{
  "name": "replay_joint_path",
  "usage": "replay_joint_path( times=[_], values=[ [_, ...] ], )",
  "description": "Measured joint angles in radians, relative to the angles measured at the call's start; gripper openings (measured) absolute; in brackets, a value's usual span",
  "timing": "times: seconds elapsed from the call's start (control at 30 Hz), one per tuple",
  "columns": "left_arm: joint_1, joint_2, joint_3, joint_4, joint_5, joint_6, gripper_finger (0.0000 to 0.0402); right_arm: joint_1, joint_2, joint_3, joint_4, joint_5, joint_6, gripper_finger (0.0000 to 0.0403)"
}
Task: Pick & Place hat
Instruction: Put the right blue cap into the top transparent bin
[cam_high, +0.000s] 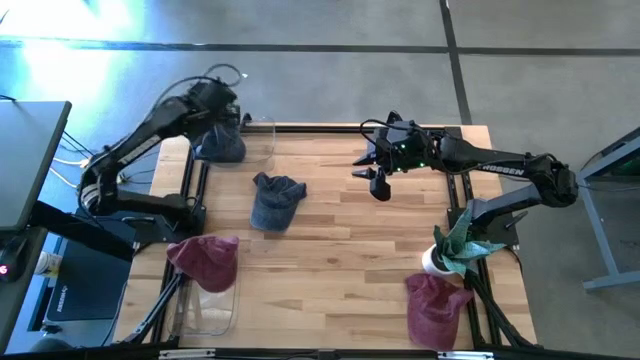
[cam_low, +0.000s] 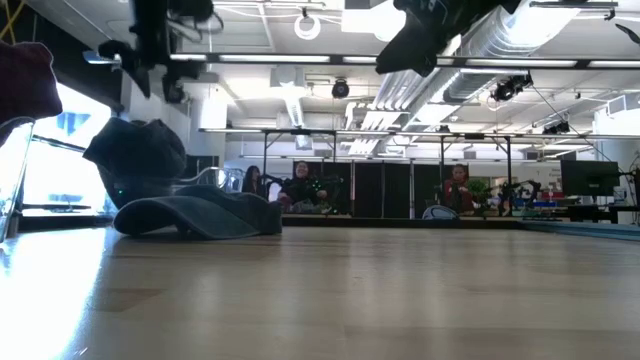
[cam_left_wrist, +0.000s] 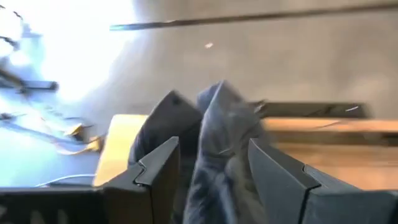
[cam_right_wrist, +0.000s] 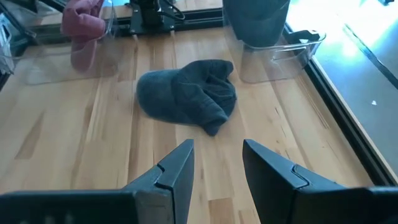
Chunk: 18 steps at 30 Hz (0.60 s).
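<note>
At the far left corner, a blue hat (cam_high: 222, 146) is being released into a clear bin (cam_high: 255, 135) by the left gripper (cam_high: 225, 112), its fingers parted around the cloth. The right gripper (cam_high: 378, 180), open and empty, is held well to the right of the second blue hat (cam_high: 275, 200), which must be grasped next.

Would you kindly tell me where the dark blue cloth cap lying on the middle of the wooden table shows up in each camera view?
High view: dark blue cloth cap left of centre on the boards.
Low view: cap at left, flat on the table.
Left wrist view: not clearly in it; a different blue cap fills it.
Right wrist view: cap centre, ahead of the tool's fingers.
Shared landmark: clear plastic bin just beyond the cap.
</note>
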Motion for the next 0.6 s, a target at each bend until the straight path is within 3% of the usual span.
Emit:
replay_joint_path(
  times=[0.13,0.27,0.4,0.6],
  values=[
    [-0.033,-0.032,0.056,0.060,0.160,0.006,0.0187,0.000,0.000,0.000,-0.008,-0.001,-0.020,0.0133],
    [-0.110,-0.008,-0.034,0.168,0.315,0.032,0.0160,0.000,0.000,0.000,-0.008,-0.015,-0.051,0.0133],
    [-0.141,0.063,-0.150,0.144,0.197,-0.037,0.0101,0.000,0.000,0.000,-0.020,-0.054,-0.060,0.0133],
    [-0.098,0.099,-0.307,0.122,0.018,-0.172,0.0014,0.000,0.000,0.000,-0.091,-0.075,-0.052,0.0133]
  ],
)
